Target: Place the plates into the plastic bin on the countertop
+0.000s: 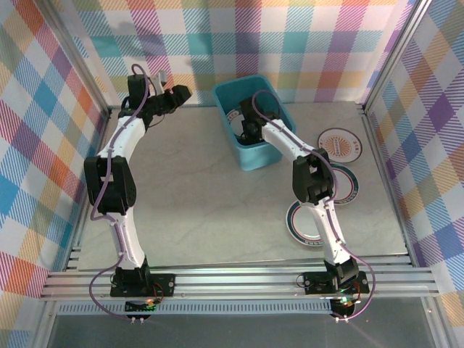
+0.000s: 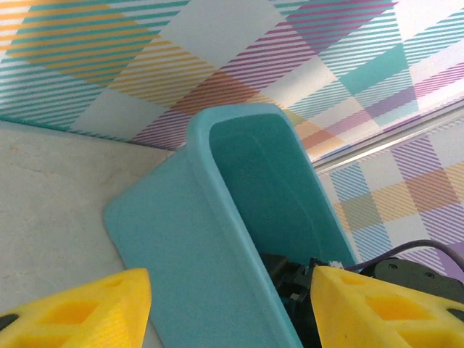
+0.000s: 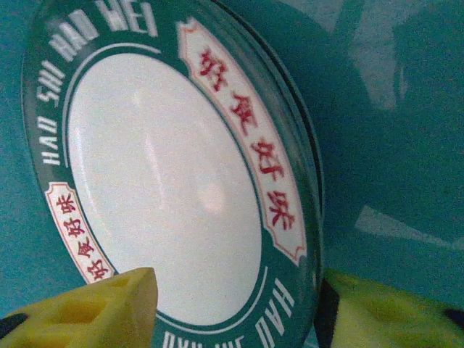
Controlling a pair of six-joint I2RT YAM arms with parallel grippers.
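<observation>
The teal-blue plastic bin [image 1: 257, 156] stands at the back centre of the countertop [image 1: 210, 196]. My right gripper [image 1: 250, 132] reaches down inside it. In the right wrist view a white plate [image 3: 163, 181] with a green lettered rim leans against the bin wall [image 3: 384, 145]. My right gripper [image 3: 235, 290] is open, with one finger on each side of the plate's lower rim. An orange sunburst plate [image 1: 341, 145], a dark-rimmed plate [image 1: 349, 185] and a teal-rimmed plate [image 1: 301, 223] lie on the right. My left gripper [image 1: 181, 93] hangs open just left of the bin [image 2: 188, 239], holding nothing.
Plaid walls and aluminium rails [image 1: 384, 167] close in the countertop on three sides. The right arm [image 1: 315, 181] crosses over two of the plates lying on the right. The left arm [image 1: 116, 181] arches along the left wall.
</observation>
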